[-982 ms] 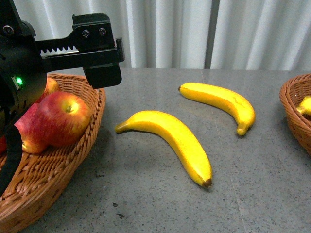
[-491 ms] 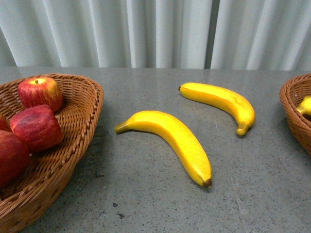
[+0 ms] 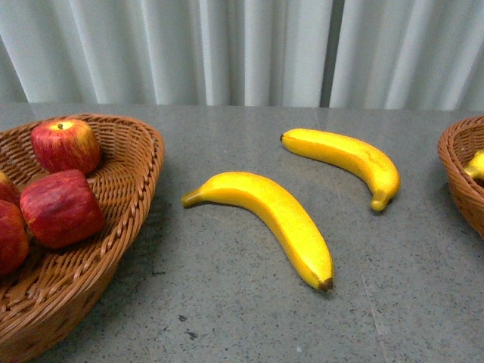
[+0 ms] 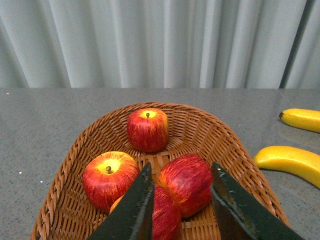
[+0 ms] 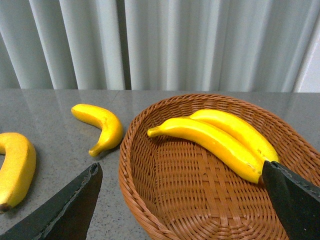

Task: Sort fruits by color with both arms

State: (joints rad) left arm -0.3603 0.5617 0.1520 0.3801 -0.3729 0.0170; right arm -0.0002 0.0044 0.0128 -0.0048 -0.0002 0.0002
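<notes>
Two yellow bananas lie loose on the grey table, one near the middle (image 3: 268, 219) and one further back (image 3: 344, 157). Several red apples (image 3: 60, 208) rest in the left wicker basket (image 3: 128, 197). Neither gripper shows in the front view. In the left wrist view my left gripper (image 4: 181, 167) is closing above that basket, over an apple (image 4: 186, 182) that it does not touch. In the right wrist view my right gripper (image 5: 181, 167) stands wide open over the right basket (image 5: 140, 165), which holds two bananas (image 5: 215, 142). It holds nothing.
The right basket's rim (image 3: 454, 166) shows at the front view's right edge with a banana tip (image 3: 476, 165) inside. White curtains close off the back of the table. The loose bananas also show beside each basket (image 4: 290, 162) (image 5: 100, 122).
My left gripper, over the left basket a second ago, has left the front view. The apples in that basket sit in different places. The two loose bananas have not moved.
</notes>
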